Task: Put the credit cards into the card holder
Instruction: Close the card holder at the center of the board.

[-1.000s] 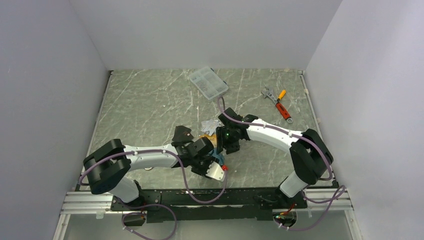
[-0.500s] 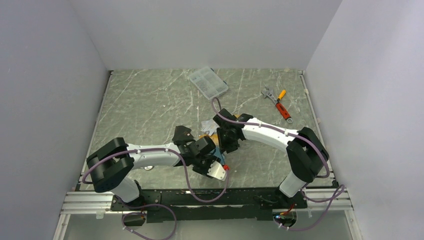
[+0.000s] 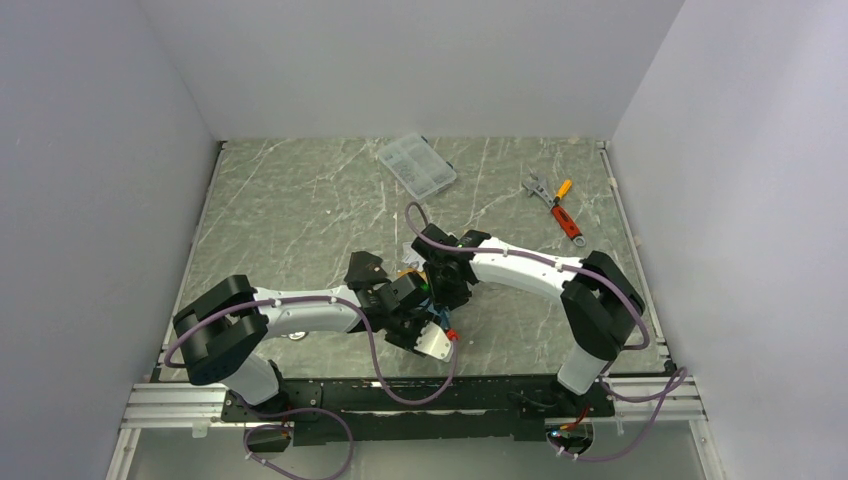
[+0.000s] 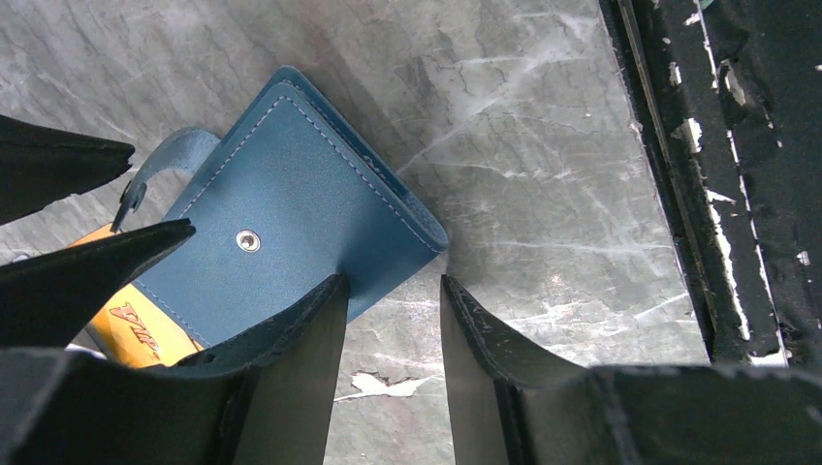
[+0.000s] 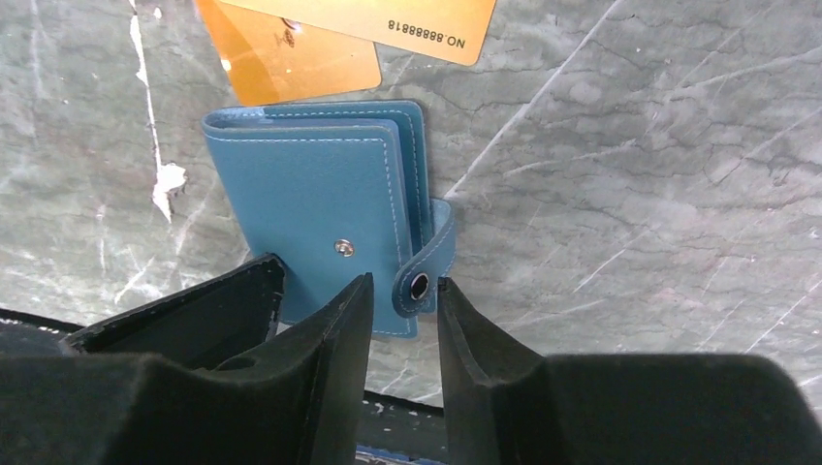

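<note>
Card holder (image 5: 310, 203): closed and lying flat on the surface (image 5: 630, 194), in the middle near the front edge; in the overhead view it is mostly hidden by the two pincers meeting above it.
Snap tab (image 5: 436, 232): seen unfastened, curling off the holder's right edge; the stud on the cover is left bare.
Orange cards (image 5: 291, 63): two are seen overlapped on the surface just beyond the holder's far edge, outside it; one carries a printed number. Whether an edge is tucked beneath the holder cannot be told.
Right pincer (image 5: 402, 286): lowered over the holder's near right corner, jaws narrowly apart; the end of the tab is seen between the fingertips, not clamped.
Left pincer (image 4: 393, 291): held low at the holder's left edge, jaws partly apart with bare surface showing between them; one finger (image 4: 291, 358) is laid against the holder's edge, and nothing is gripped.
Compartment box (image 3: 416, 165): placed at the far middle of the surface, well apart from the holder.
Wrench (image 3: 537, 186): placed at the far right, beside a yellow-handled tool (image 3: 568, 224).
</note>
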